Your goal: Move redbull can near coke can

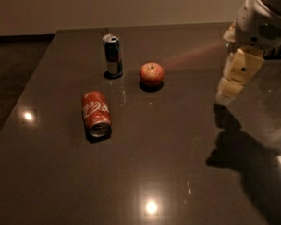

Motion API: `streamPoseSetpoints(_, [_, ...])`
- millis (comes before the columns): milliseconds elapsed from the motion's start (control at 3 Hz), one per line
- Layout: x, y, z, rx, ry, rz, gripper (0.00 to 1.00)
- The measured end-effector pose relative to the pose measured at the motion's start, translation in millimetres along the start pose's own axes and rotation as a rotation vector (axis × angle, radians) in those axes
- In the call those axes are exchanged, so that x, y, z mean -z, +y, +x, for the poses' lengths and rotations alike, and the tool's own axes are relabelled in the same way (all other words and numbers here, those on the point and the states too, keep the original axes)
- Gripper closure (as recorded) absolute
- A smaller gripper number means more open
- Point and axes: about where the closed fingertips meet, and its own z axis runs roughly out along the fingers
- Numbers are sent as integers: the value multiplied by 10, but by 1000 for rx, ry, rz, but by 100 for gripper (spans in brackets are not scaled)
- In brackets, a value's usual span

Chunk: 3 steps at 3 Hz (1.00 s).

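The redbull can [112, 55] stands upright at the far left-centre of the dark table; it is slim, dark blue and silver, with a silver top. The coke can [96, 113] is red with white script and lies on its side in front of the redbull can, its open end toward me. The two cans are well apart. My gripper [235, 76], beige and hanging from the white arm, hovers above the table at the right edge. It is far to the right of both cans and holds nothing that I can see.
A red apple [151, 73] sits just right of the redbull can. The dark glossy table [178, 145] shows ceiling-light reflections and the arm's shadow at the right front. The table's left edge drops to a dark floor.
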Motion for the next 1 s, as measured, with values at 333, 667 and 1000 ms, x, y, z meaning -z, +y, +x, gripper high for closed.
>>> streamPoseSetpoints(333, [-251, -359, -484, -54, -74, 7, 0])
streamPoseSetpoints(667, [-566, -722, -1017, -115, -149, 25, 0])
streamPoseSetpoints(1000, [-884, -937, -1532, -190, -250, 15, 0])
